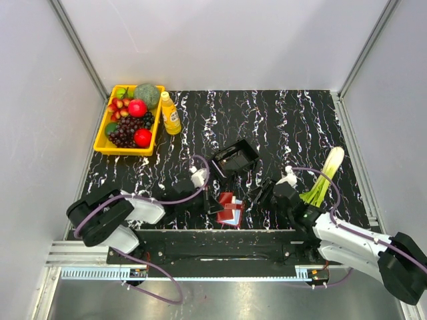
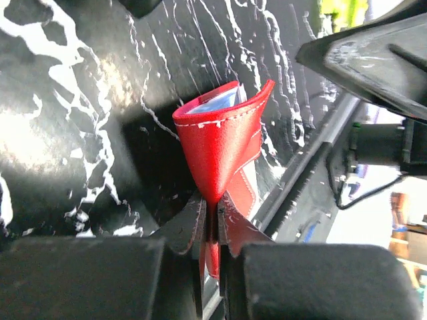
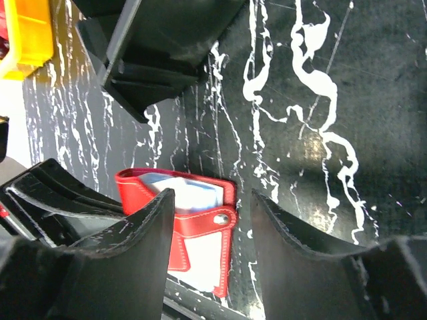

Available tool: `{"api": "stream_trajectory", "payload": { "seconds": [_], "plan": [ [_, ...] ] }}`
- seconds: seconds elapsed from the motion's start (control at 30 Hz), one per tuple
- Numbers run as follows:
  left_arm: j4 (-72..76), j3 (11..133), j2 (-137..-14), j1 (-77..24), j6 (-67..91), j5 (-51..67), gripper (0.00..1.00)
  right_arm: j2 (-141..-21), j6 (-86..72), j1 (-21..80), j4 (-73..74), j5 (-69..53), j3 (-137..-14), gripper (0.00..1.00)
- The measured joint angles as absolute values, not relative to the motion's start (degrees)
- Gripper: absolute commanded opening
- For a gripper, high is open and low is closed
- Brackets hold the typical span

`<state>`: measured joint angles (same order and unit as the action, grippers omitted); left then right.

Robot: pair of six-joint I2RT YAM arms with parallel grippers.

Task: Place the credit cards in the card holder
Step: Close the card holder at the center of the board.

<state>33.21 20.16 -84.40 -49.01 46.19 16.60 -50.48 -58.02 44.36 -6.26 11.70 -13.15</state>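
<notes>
Clearly the step in hand is opening the card holder [image 1: 230,208] so that a card can go in. The left gripper [image 2: 212,223] is pinched tight on its red flap [image 2: 223,147], which stands up off the table [image 1: 287,120] in a curve. A pale blue card [image 2: 217,103] shows in the pocket behind the flap. The holder sits close to the near edge of the table, about the middle, with the black tray [image 1: 235,158] just beyond it on the far side. The right gripper [image 3: 212,207] hovers just right of the holder, jaws spread wide and nothing between them. Its wrist view shows what looks like a whitish card [image 3: 200,257] on the lower panel, below the snap [image 3: 223,218].

To do this well, the left arm should hold the flap firm and steady. It should lift only enough to gape the pocket, not so far that the whole holder drags or flips. The right arm should come in low, take a card by a short edge and slide it flat into the pocket mouth. The thin flap may slip from the pinch, and a card could catch on the stitched rim. Whether more loose cards lie elsewhere I cannot tell.
</notes>
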Motion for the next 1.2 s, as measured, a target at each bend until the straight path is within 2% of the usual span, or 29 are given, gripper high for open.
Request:
{"api": "stream_trajectory", "payload": {
  "seconds": [0.17, 0.3, 0.4, 0.7, 0.8, 1.0, 1.07, 1.2],
  "plan": [
    [56.97, 10.33, -91.33, -44.07, 55.18, 25.08, 0.0, -51.57, -57.82, 44.12, -4.86, 9.23, -12.8, 0.5],
    [67.81, 9.72, -102.98, -41.93, 62.7, 29.43, 0.0, -56.14, -57.69, 44.05, -5.39, 6.5, -12.8, 0.49],
    [72.86, 9.56, -106.63, -41.78, 65.52, 30.68, 0.0, -60.16, -57.78, 43.97, -8.38, 3.53, -12.84, 0.49],
    [76.42, 5.87, -106.85, -41.8, 67.72, 30.7, 0.01, -66.87, -60.2, 44.58, -17.65, -4.47, -12.51, 0.49],
    [77.36, 4.34, -106.43, -42.17, 68.14, 30.35, 0.05, -63.77, -60.27, 45.6, -14.06, -5.58, -12.36, 0.5],
    [76.23, 3.64, -104.16, -43.4, 67.35, 28.42, 0.06, -50.85, -60.25, 47.81, -4.54, -7.7, -12.27, 0.51],
    [75.24, 3.64, -102.48, -44.29, 66.63, 27.38, 0.1, -48.36, -60.55, 48.88, -2.7, -8.8, -11.9, 0.5],
    [68.9, 5.13, -96.38, -46.33, 63.92, 25.12, 0.14, -48.23, -61.63, 50.81, -0.43, -10.72, -11.03, 0.52]
  ]
}}
